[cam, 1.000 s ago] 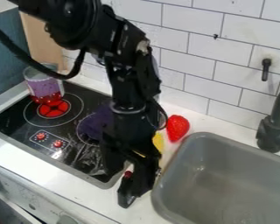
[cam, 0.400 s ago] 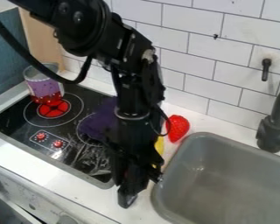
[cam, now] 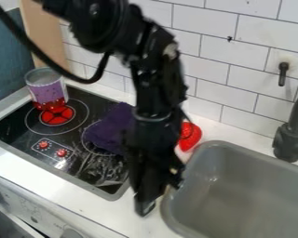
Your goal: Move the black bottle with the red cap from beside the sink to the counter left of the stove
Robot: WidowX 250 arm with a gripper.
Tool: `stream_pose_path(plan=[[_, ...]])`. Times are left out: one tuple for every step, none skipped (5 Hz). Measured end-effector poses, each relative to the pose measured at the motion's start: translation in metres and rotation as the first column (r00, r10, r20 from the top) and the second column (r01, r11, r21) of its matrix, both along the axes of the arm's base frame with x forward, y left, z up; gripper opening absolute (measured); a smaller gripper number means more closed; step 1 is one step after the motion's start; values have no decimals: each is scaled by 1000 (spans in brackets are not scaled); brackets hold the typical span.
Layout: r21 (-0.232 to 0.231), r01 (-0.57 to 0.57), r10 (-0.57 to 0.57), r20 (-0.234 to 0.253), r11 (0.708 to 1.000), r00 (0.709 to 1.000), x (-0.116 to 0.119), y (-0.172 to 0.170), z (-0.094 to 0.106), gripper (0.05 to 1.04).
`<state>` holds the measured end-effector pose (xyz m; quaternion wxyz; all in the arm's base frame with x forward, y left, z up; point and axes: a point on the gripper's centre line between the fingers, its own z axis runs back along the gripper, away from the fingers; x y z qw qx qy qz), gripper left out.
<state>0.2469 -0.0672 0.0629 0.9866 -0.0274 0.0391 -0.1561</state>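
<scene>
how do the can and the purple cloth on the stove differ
The can stands upright, while the cloth lies flat and spread out. The can looks round and stiff, whereas the cloth is soft, with an uneven outline. The can is lighter purple with red at its base; the cloth, where visible, is dark purple all over. Both are on the black stove top.

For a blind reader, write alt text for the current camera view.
Black robot gripper hanging over the white counter between a black stovetop and a grey sink. A purple cloth and a purple-and-red container sit on the stovetop; a red strawberry lies near the sink, partly behind the arm.
</scene>
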Motion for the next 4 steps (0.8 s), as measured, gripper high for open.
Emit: stream_pose_path(plan=[[41,-59,52,160,997,986,9,10,53,345],[87,-160,145,167,983,975,-8,34,81,345],[127,-283,265,141,951,954,-24,59,83,345],[126,-389,371,141,913,918,-39,87,86,345]])
